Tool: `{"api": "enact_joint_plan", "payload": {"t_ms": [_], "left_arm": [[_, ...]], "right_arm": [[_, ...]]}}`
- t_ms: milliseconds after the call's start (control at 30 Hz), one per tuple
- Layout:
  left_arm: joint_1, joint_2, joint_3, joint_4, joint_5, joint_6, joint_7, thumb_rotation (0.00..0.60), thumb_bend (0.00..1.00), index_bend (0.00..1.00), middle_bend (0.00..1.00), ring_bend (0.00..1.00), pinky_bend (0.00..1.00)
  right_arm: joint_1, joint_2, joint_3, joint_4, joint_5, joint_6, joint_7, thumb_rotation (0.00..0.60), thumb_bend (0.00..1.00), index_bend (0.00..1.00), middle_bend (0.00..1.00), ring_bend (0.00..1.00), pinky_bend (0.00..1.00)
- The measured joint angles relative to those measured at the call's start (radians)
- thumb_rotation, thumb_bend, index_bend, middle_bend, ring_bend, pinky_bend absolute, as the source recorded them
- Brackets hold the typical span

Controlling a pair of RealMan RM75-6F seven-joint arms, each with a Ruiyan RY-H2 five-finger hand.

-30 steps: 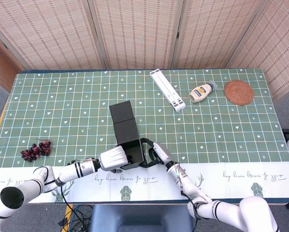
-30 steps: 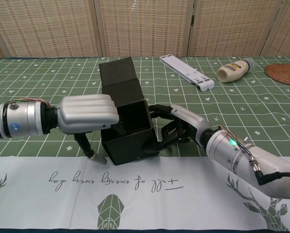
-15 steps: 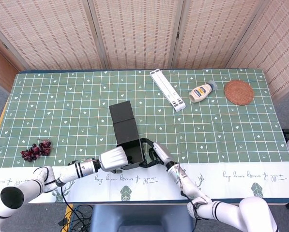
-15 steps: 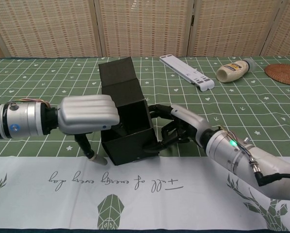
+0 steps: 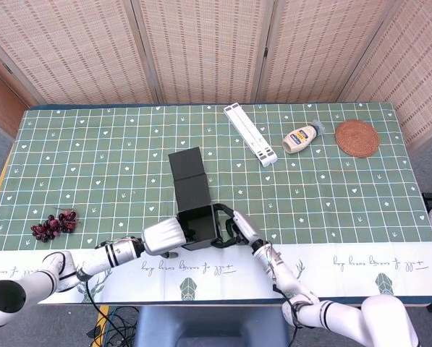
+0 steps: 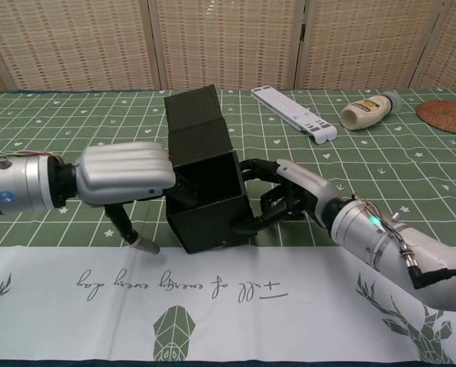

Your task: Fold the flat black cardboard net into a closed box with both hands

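Black box (image 6: 206, 200) gripped both sides: left hand (image 6: 125, 173) & right hand (image 6: 292, 195).

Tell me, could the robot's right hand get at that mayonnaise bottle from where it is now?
Probably not right away. The right hand is busy against the black box, and the mayonnaise bottle lies far off beyond it, though nothing stands between them.

The head view looks steeply down from high above, taking in the whole green-clothed counter (image 5: 310, 181). The chest view sits low and close, facing forward. Both share the black cardboard box (image 5: 195, 210) (image 6: 205, 183) between the hands (image 5: 230, 220) (image 6: 270, 170).
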State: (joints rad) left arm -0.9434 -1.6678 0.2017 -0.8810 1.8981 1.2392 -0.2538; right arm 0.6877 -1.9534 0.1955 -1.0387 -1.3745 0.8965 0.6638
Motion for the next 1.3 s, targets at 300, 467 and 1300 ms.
{"api": "enact_joint_plan", "payload": {"t_ms": [300, 467, 1300], "left_arm": [[0.04, 0.045, -0.029, -0.073, -0.028, 0.05, 0.043, 0.6, 0.15, 0.4, 0.39, 0.51, 0.8], [0.063, 0.059, -0.04, -0.103, -0.037, 0.07, 0.056, 0.6, 0.15, 0.36, 0.35, 0.51, 0.8], [0.137, 0.118, -0.1, -0.233, -0.135, 0.06, 0.036, 0.6, 0.15, 0.02, 0.08, 0.48, 0.79]], "right_arm": [[-0.009, 0.014, 0.015, -0.021, 0.019, 0.008, -0.011, 0.6, 0.05, 0.33, 0.45, 0.78, 1.0], [-0.01, 0.013, 0.021, -0.019, 0.029, 0.004, -0.013, 0.6, 0.05, 0.33, 0.45, 0.78, 1.0], [0.032, -0.053, 0.095, 0.017, 0.115, -0.057, -0.065, 0.6, 0.05, 0.21, 0.31, 0.78, 1.0]]}}
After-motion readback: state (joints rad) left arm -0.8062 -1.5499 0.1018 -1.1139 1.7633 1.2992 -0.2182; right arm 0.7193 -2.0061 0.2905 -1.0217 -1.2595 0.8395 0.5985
